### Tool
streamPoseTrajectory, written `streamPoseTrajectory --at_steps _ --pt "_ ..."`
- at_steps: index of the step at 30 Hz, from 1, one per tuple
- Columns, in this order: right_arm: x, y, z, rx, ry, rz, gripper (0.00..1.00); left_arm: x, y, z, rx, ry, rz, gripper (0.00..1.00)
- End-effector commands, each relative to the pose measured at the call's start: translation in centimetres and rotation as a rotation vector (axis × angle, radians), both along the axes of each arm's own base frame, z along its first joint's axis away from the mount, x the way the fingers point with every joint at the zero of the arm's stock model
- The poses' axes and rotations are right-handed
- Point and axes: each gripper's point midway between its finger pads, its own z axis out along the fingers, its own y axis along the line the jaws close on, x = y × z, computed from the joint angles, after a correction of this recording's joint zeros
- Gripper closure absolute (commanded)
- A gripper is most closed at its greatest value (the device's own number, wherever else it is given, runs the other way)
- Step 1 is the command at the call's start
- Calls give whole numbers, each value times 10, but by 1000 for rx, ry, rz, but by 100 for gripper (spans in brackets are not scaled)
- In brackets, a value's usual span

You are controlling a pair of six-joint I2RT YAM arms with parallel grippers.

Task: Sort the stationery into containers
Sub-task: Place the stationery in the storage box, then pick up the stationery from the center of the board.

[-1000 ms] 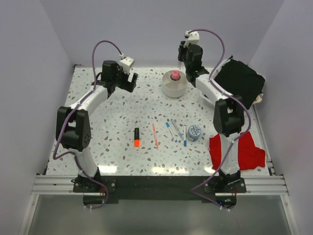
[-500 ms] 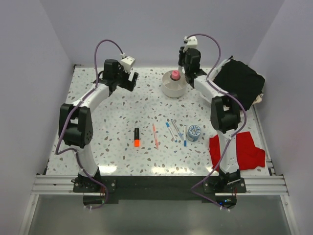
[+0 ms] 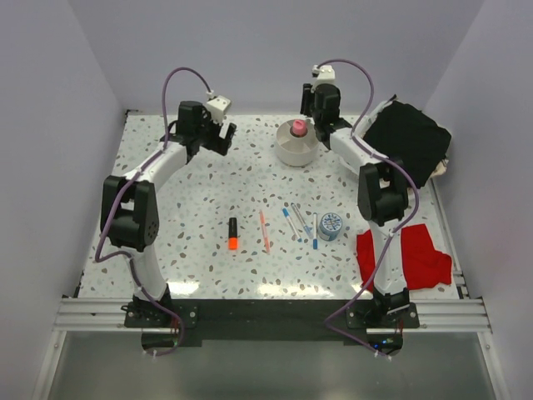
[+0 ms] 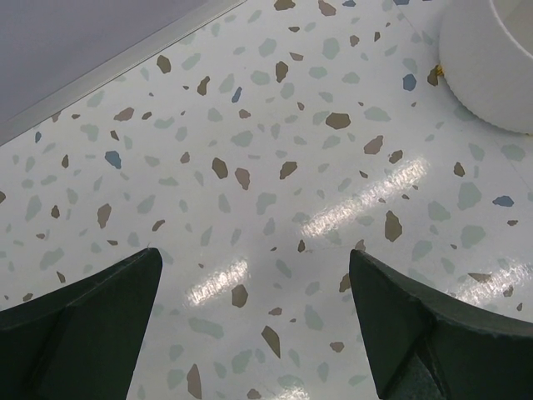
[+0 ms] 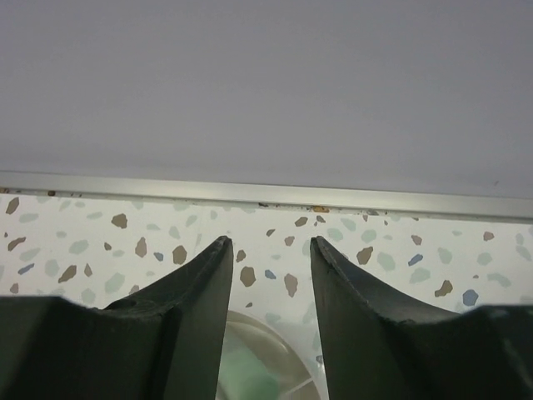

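The round white bowl [image 3: 296, 150] stands at the back of the table with the pink-capped stick [image 3: 297, 127] upright in it. The orange-and-black highlighter [image 3: 233, 233], a thin pink pen [image 3: 264, 231] and slim blue-and-white pens [image 3: 293, 222] lie on the table's middle front. My right gripper [image 3: 319, 123] is open and empty just behind the bowl's right side. In the right wrist view the gripper [image 5: 269, 243] faces the back wall, with the bowl's rim [image 5: 250, 327] low between its fingers. My left gripper [image 3: 225, 142] [image 4: 254, 258] is open and empty over bare table, left of the bowl [image 4: 495, 67].
A round blue-grey roll [image 3: 331, 226] lies right of the pens. A red cloth [image 3: 408, 254] lies at the front right. A black cloth [image 3: 408, 140] covers the basket at the back right. Walls close the table on three sides.
My right gripper has come down a little, behind the bowl. The left arm has hardly moved.
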Motion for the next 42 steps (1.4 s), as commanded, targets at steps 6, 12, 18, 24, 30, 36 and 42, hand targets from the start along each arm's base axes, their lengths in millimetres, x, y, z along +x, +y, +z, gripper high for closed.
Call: streamPoseTrajectory --at_steps 6,12,18,24,30,36,42 --pt "-52 -17 125 -13 -129 36 50 -11 7 14 38 -61 -11 0" --pt "-148 59 106 23 118 612 43 -44 40 -6 91 64 54 0" --pt "-286 148 43 -241 319 1242 37 -58 116 -26 9 174 280 0" --pt "-332 171 -13 -686 203 1732 34 -69 164 -19 -63 144 431 0" --pt "-354 193 -62 -1061 29 2142 35 -93 169 -10 -49 80 447 0" --pt "-389 200 -89 -1284 -180 2412 35 -129 169 -19 -18 66 443 0" --pt "-417 218 -99 -1341 -302 2518 36 -145 171 -22 1 54 456 0"
